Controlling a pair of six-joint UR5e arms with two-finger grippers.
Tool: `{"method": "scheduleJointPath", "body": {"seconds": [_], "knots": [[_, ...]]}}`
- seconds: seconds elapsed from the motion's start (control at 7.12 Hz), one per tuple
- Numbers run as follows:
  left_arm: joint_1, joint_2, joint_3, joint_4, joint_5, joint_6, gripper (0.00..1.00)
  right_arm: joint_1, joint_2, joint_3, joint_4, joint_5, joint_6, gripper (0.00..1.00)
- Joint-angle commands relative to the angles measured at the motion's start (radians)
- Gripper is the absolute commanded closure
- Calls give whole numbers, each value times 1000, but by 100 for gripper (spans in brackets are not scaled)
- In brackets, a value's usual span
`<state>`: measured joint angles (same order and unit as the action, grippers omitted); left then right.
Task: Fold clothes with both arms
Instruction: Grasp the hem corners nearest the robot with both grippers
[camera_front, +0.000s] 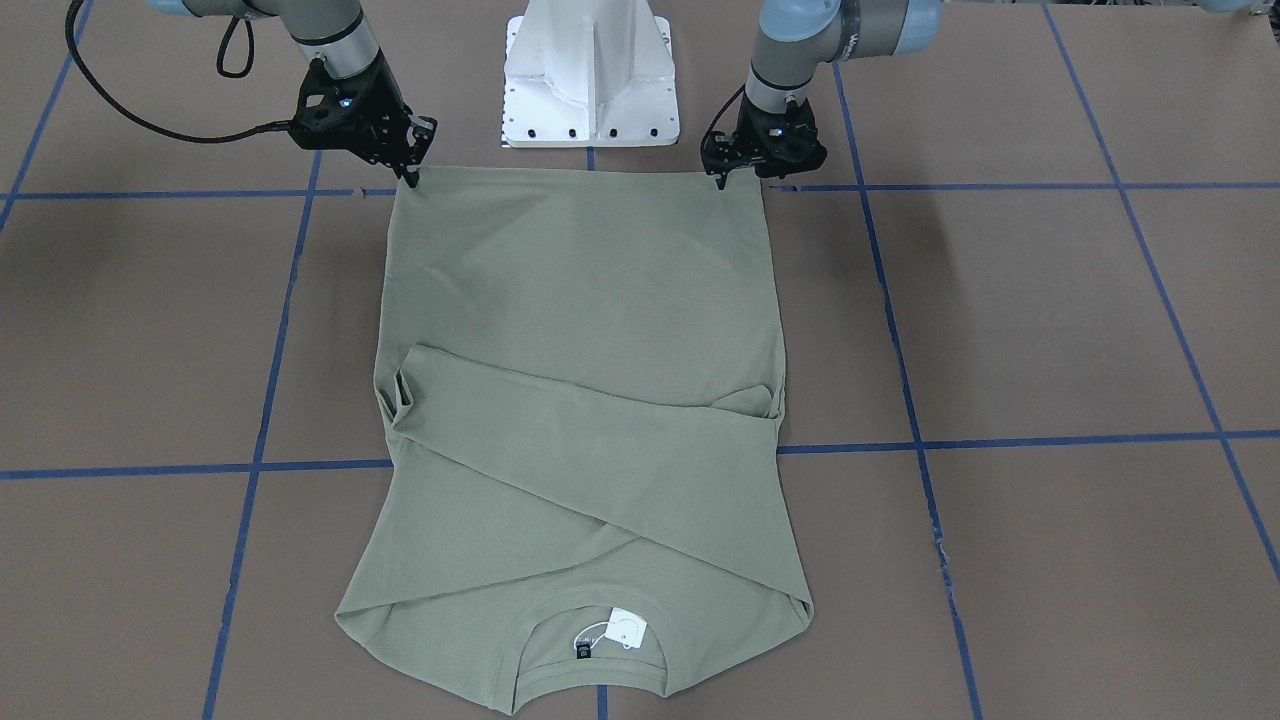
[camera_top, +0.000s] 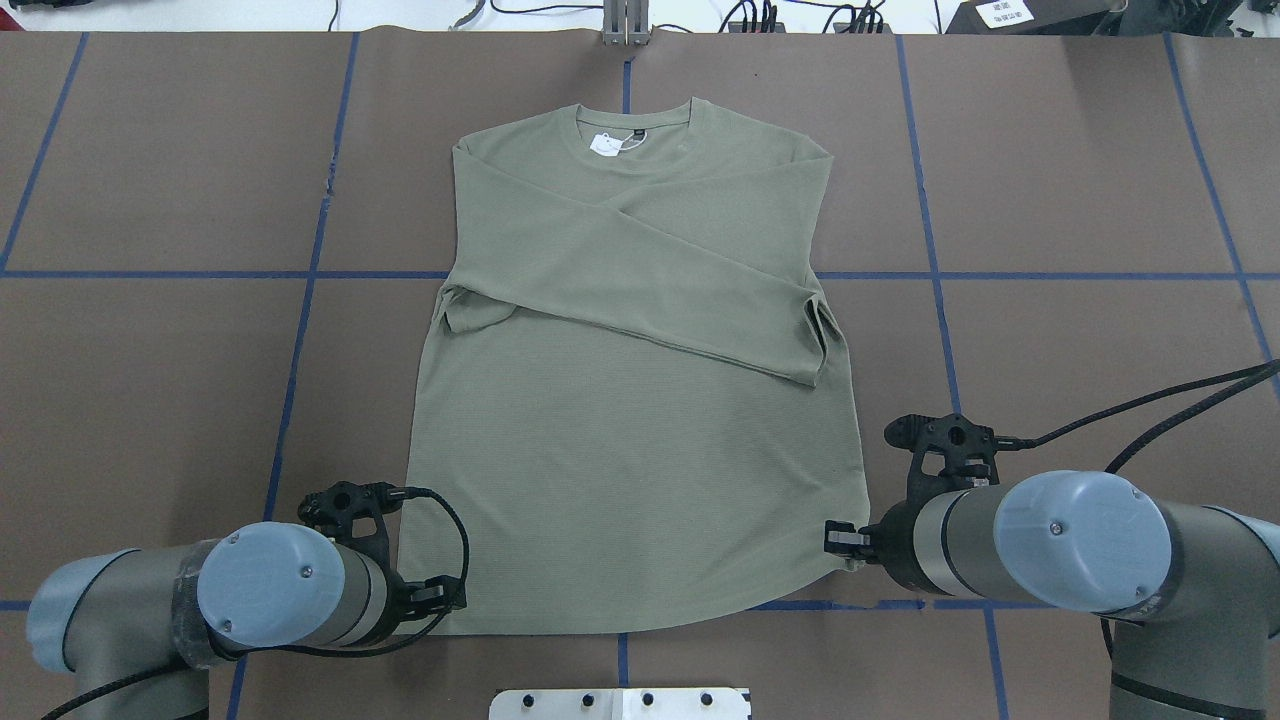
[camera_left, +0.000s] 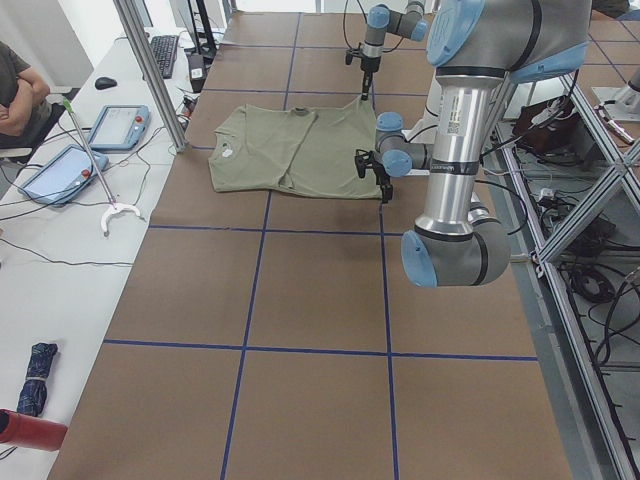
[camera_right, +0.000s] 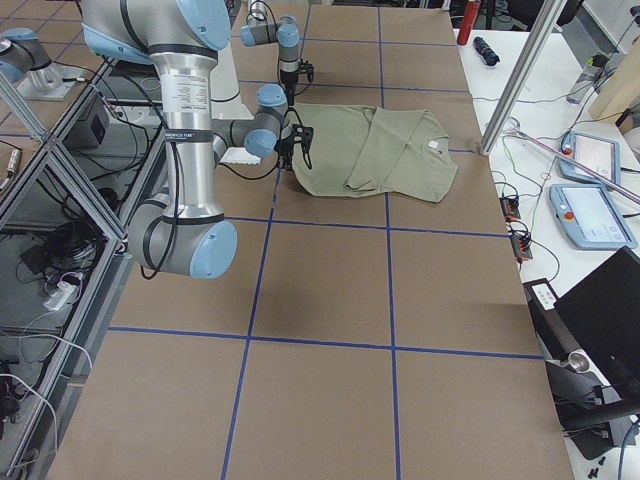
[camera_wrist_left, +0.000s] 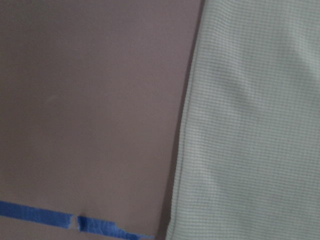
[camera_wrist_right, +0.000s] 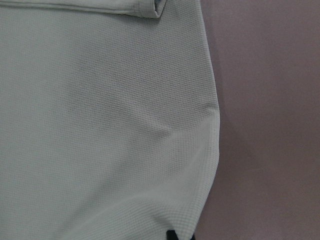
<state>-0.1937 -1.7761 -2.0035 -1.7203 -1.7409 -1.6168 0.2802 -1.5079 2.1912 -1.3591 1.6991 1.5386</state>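
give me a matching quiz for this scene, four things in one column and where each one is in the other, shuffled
Things:
1. left hand
2. right hand
3. hang tag
4. sleeves

Places:
a. crossed over the body of the shirt
b. hem corner, front-facing view's left
c. in the neck opening
d. hem corner, front-facing view's right

Pairs: 1-d, 2-b, 3-c, 4-a
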Motion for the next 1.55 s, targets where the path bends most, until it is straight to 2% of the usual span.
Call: {"method": "scheduleJointPath", "body": {"seconds": [0.0,0.42,0.7,0.84,1.12,1.41], "knots": [[2,-3,2,-1,0,-5,24,8,0,5,0,2,0,100],[2,-3,0,-1,0,-5,71,17,0,7,0,4,-2,100],[0,-5,-12,-1,-2,-3,81,42,-3,7,0,39,-2,100],[0,-5,-32,1,-3,-3,99,45,-3,5,0,40,-2,100],[-13,10,-137,8,-9,-5,100,66,-8,5,-2,72,-3,100],[-16,12,-185,25,-9,-5,100,102,-21,36,-9,154,-9,100]]}}
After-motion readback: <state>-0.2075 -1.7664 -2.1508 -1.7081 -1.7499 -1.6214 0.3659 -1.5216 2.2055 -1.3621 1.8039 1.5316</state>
